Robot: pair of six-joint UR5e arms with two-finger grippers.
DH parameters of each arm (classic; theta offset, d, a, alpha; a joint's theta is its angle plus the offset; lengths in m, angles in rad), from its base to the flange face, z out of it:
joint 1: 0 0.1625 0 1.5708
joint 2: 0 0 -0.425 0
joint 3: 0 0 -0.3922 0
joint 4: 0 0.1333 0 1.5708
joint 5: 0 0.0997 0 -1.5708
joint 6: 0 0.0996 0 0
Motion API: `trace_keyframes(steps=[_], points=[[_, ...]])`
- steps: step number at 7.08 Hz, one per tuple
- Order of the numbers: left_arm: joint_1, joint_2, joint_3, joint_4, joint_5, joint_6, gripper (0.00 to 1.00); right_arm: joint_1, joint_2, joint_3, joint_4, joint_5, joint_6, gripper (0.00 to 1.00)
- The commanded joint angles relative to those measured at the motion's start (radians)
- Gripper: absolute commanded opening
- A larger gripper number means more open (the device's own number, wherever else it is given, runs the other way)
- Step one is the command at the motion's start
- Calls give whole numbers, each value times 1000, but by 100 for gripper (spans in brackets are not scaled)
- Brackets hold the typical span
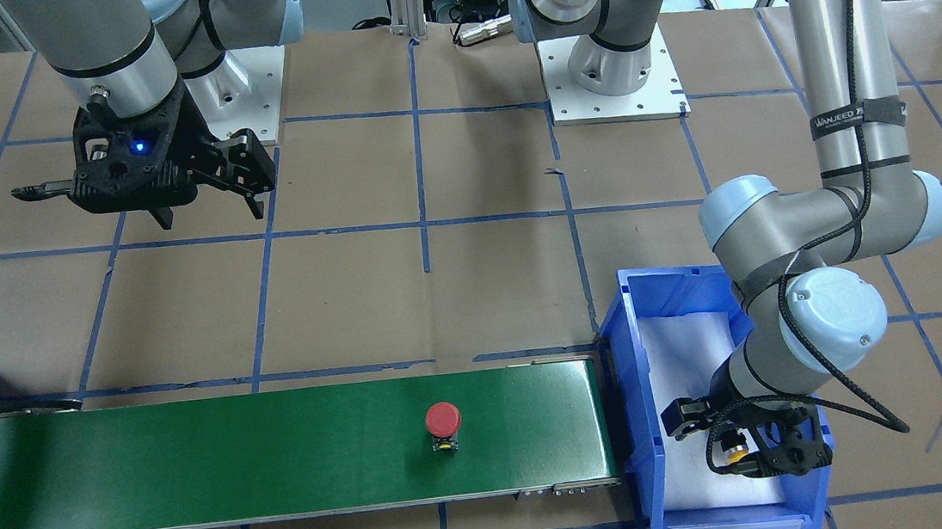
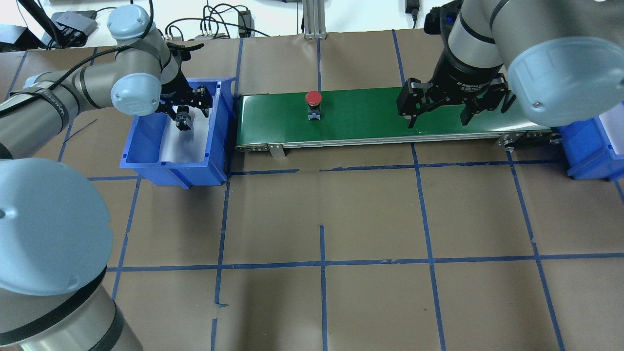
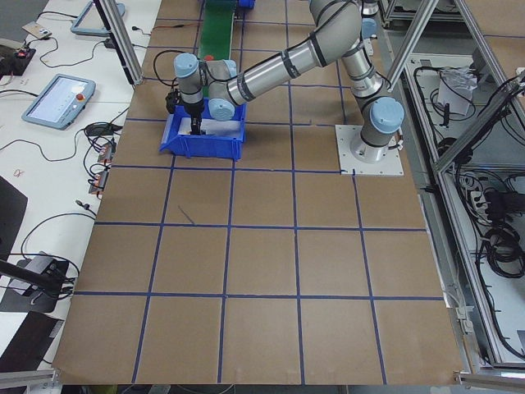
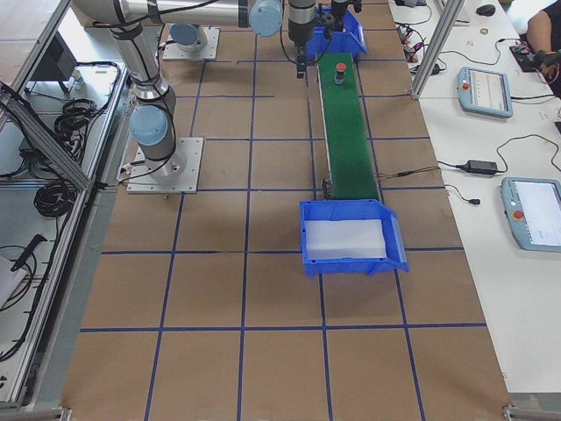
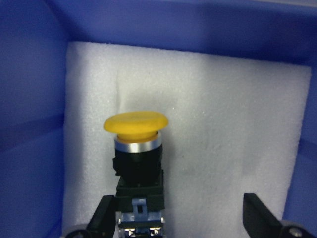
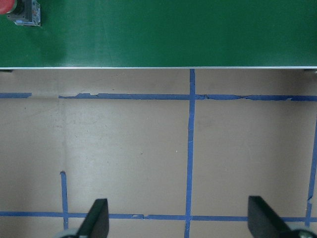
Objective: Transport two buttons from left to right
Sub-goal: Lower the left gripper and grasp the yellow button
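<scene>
We see the left gripper [image 5: 183, 220] lowered into the blue bin [image 2: 170, 170] at the belt's left end, its fingers [image 5: 105, 218] spread wide apart and clamped on nothing. The yellow button [image 5: 136, 148] sits between them on the white foam [image 5: 223, 124] lining the bin. It is close against the finger on the wrist view's left, and we cannot tell whether the two touch. In that view we see the button from the side, with its cap pointing toward the bin's far wall and its black body toward the gripper. The red button [image 2: 313, 100] stands upright on the green belt [image 2: 365, 117], cap up, nearer the left end than the right and well apart from both grippers. The right gripper [image 2: 438, 119] hangs with its fingers apart and empty. Its wrist camera looks down on the brown table [image 6: 124, 148] and its blue tape lines, just beside the belt's edge, with the red button in the top corner. A second blue bin [image 4: 351, 263], foam-lined, sits at the belt's right end with nothing visible on its foam.
</scene>
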State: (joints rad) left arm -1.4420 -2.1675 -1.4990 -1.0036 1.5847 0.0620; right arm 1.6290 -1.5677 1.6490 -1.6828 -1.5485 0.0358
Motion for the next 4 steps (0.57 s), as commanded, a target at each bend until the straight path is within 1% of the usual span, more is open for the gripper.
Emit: trace_keyframes(steps=[1,2,4], points=[[0,-5,17,17,-2,2,85,-1,0,0,0,-4,-1,100],[0,0,0,61,-3,8,84,-1,0,0,0,-4,-1,100],[0,0,2,71,0,12,84,-6,2,0,0,-4,-5,100]])
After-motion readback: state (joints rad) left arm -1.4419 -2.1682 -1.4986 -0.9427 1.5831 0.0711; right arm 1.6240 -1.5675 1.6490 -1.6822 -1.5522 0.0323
